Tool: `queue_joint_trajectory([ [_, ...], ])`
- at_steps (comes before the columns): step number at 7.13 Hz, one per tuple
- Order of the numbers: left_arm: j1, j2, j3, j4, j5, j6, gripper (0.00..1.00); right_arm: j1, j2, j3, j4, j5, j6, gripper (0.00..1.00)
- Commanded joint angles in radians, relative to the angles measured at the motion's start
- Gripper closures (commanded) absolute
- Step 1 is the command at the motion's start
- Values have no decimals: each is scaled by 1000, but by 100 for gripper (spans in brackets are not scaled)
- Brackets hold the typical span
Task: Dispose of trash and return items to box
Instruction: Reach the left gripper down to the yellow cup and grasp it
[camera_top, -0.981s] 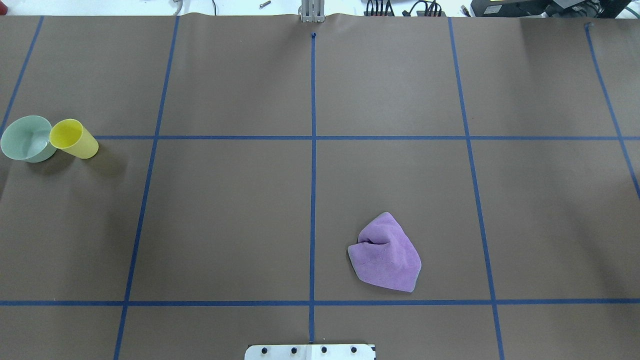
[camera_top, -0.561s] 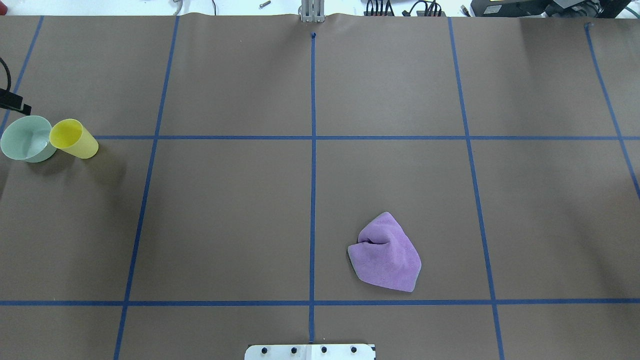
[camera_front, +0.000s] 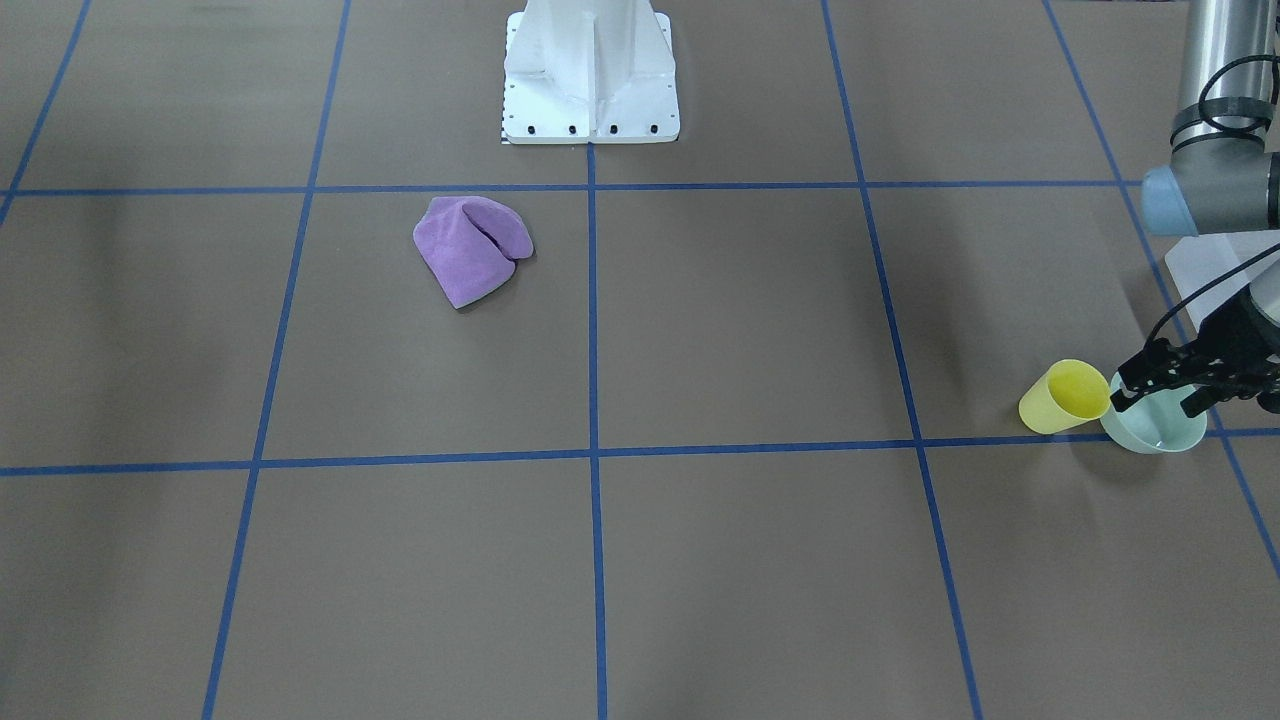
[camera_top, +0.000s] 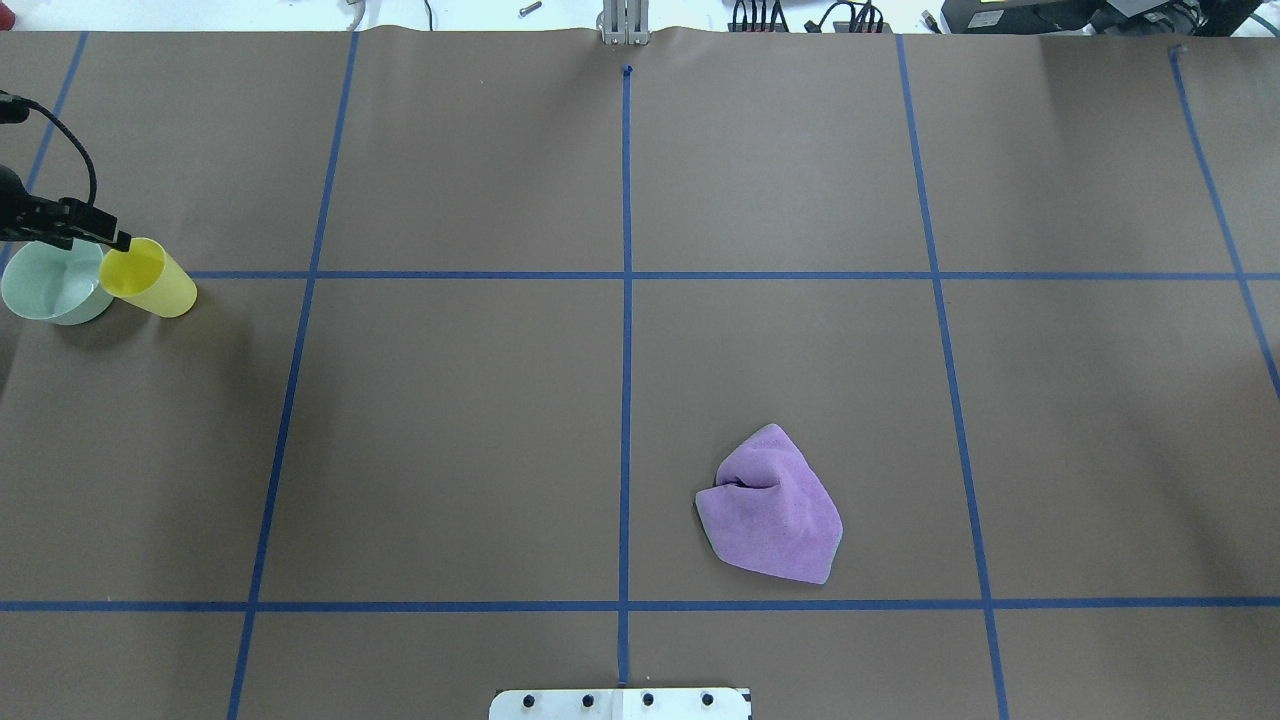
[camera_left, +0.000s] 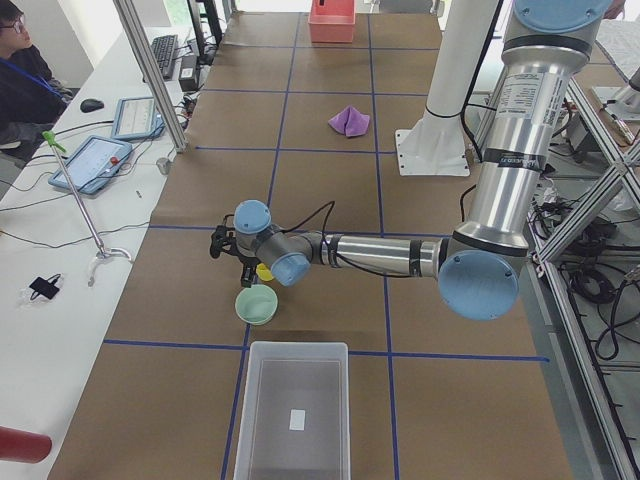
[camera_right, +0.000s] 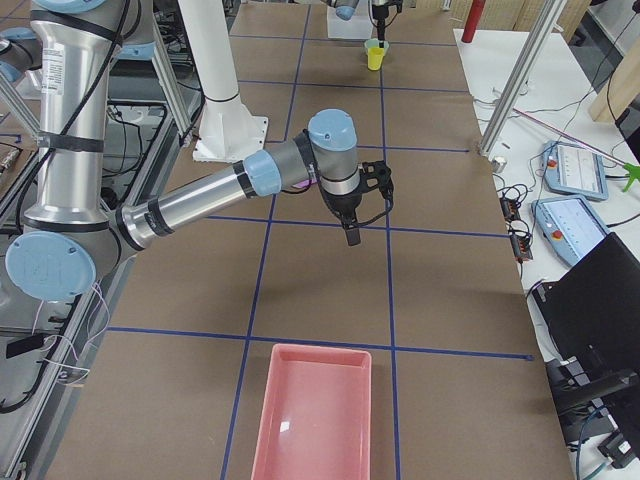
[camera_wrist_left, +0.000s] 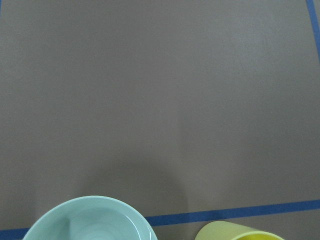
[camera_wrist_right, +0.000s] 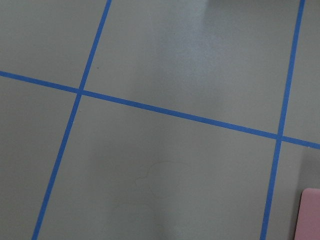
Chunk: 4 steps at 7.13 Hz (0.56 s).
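Observation:
The pale mint-green bowl (camera_top: 50, 288) stands at the table's far left, a small gap away from a yellow cup (camera_top: 152, 281) that stands upright beside it. My left gripper (camera_top: 80, 236) hovers open and empty over the bowl's far rim; in the front-facing view it (camera_front: 1160, 400) sits over the bowl (camera_front: 1155, 432) beside the cup (camera_front: 1062, 398). The left wrist view shows the bowl (camera_wrist_left: 90, 220) and the cup (camera_wrist_left: 240, 232) at its bottom edge. The translucent box (camera_left: 295, 410) stands beyond the bowl at the table's left end. My right gripper (camera_right: 350, 236) hangs above bare table; it is open.
A crumpled purple cloth (camera_top: 775, 510) lies near the robot base (camera_top: 620, 704), right of centre. A pink tray (camera_right: 310, 410) stands at the table's right end. Blue tape lines cross the brown table cover. An operator sits at a side desk (camera_left: 20, 70).
My left gripper has come into the overhead view from the left edge and moved right, over the bowl's far rim toward the cup. Bowl, cup and cloth have not moved.

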<state>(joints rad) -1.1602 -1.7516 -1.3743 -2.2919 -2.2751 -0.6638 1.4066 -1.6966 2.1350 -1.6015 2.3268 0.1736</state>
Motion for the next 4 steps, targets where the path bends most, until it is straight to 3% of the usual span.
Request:
queue_joint_trajectory([
  [1, 19, 7, -2, -24, 0, 0, 40, -5, 0, -1, 0, -10, 1, 0],
  [2, 20, 9, -2, -32, 0, 0, 47, -5, 0, -1, 0, -10, 1, 0],
  [3, 22, 17, -3, -34, 0, 1, 69, -6, 0, -1, 0, -10, 1, 0],
  [4, 22, 23, -3, -52, 2, 4, 100, -5, 0, -1, 0, -10, 3, 0],
])
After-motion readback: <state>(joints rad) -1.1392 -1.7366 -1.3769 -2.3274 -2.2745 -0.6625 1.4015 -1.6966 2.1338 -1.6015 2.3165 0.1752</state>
